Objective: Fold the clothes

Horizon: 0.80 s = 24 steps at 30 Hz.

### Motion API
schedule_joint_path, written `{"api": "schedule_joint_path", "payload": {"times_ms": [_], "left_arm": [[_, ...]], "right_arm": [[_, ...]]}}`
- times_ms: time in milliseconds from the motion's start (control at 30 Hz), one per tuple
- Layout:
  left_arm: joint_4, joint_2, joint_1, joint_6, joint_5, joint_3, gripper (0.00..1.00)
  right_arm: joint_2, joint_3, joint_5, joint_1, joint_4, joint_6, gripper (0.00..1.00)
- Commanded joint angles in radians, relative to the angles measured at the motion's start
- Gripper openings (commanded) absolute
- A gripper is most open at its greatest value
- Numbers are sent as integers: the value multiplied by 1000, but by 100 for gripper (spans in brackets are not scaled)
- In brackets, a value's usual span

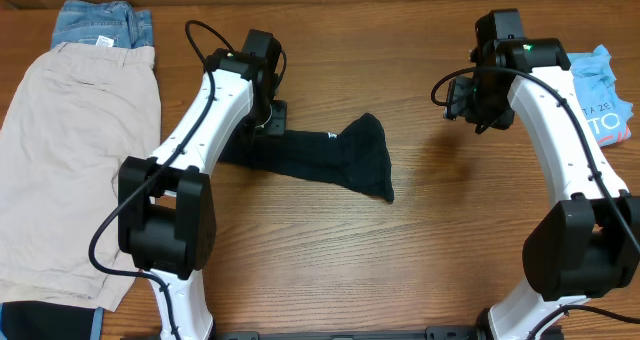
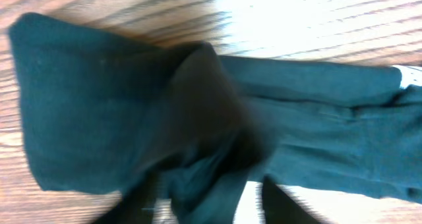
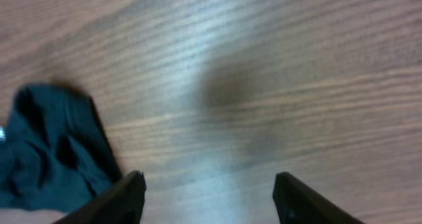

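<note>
The black T-shirt (image 1: 330, 160) lies in the middle of the table (image 1: 400, 270), gathered into a long narrow band that runs from centre-left down toward the centre. It is narrowed lengthwise but probably needs another fold across.

The left gripper (image 2: 208, 207) hovers low over the band's left end, where a raised ridge of cloth sits between its fingers. The jaws stand apart, and bare wood shows beside one finger, so the cloth looks loose rather than pinched.

The right gripper (image 3: 210, 194) hangs over bare wood right of the shirt. Its jaws are wide and empty, and it is well placed to reach the shirt's free end.

Beige shorts (image 1: 80, 150) and blue jeans (image 1: 100, 25) lie at the left edge, and a light-blue tee (image 1: 605, 105) at the upper right. All three are apart from the working area.
</note>
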Motion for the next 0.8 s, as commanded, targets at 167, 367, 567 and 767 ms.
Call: {"api": "schedule_joint_path", "payload": {"times_ms": [167,367,567,767], "left_arm": [[-5,3,0,55,76,22,66],[-32,2,66,4,44,66,61],[-43,2,211,-100,32,78,63],[-64,2,330,-98,70,78,63]], "right_arm": [[-6,-23,-165,-3,-30,-82,72],[-5,-117,-306,2,-24,-154,74],[-5,-256,-473,2,119,-187,80],[4,-373,-624,19,240,-185,82]]}}
